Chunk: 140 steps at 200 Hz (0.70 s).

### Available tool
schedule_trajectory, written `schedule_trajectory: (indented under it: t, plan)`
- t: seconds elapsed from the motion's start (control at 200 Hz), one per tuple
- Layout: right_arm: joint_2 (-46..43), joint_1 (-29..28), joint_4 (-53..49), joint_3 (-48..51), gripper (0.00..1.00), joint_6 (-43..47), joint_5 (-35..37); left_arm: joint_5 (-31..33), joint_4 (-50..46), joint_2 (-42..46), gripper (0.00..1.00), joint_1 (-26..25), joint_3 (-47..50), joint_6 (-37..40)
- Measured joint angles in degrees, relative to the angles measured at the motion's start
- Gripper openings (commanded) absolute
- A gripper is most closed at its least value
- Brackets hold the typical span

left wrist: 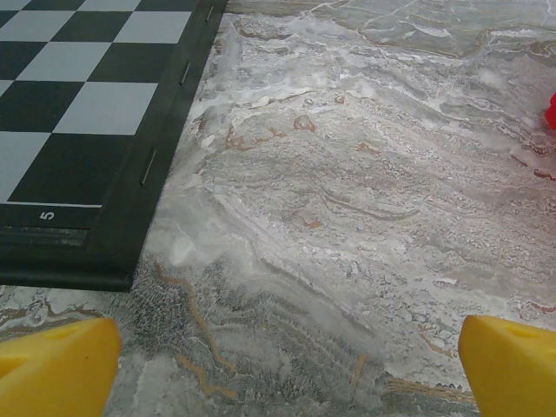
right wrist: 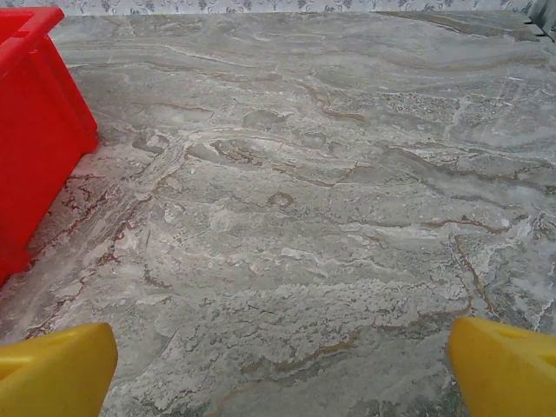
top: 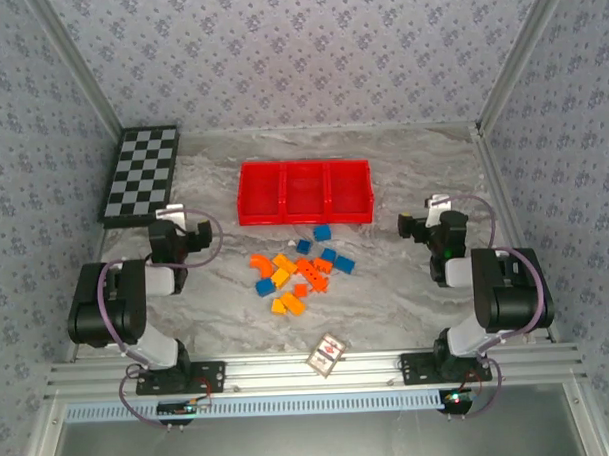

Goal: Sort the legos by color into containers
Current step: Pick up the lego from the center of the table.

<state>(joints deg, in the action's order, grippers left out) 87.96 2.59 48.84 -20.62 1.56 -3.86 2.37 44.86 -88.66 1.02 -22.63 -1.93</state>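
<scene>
The legos point(top: 298, 271) lie in a loose heap on the marble table, yellow-orange, red-orange and blue, just in front of the long red tray point(top: 304, 218). Two dividers split it into three containers, and I see no brick inside them. My left gripper point(top: 182, 235) hovers left of the heap, open, its yellow fingertips point(left wrist: 61, 369) wide apart over bare table point(left wrist: 287, 382). On the other side of the heap my right gripper point(top: 422, 224) is open too point(right wrist: 282, 373), with the tray's end wall point(right wrist: 35, 130) to its left. Neither gripper touches a brick.
A black-and-white checkerboard point(top: 141, 176) lies at the back left, its dark frame point(left wrist: 130, 217) close to my left gripper. Near the front edge lies a small patterned card point(top: 327, 353). Patterned walls enclose the table on three sides.
</scene>
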Motion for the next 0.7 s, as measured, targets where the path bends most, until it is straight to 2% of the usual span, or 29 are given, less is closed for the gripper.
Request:
schedule_trajectory:
  t: [0.445, 0.7]
  plan:
    - [0.0, -0.1, -0.3, -0.1, 1.00, -0.5, 1.7, -0.1, 0.0, 0.0, 1.00, 0.0, 0.0, 0.0]
    - [0.0, -0.3, 0.9, 0.0, 1.00, -1.6, 7.3, -0.2, 0.0, 0.0, 1.00, 0.1, 0.0, 0.0]
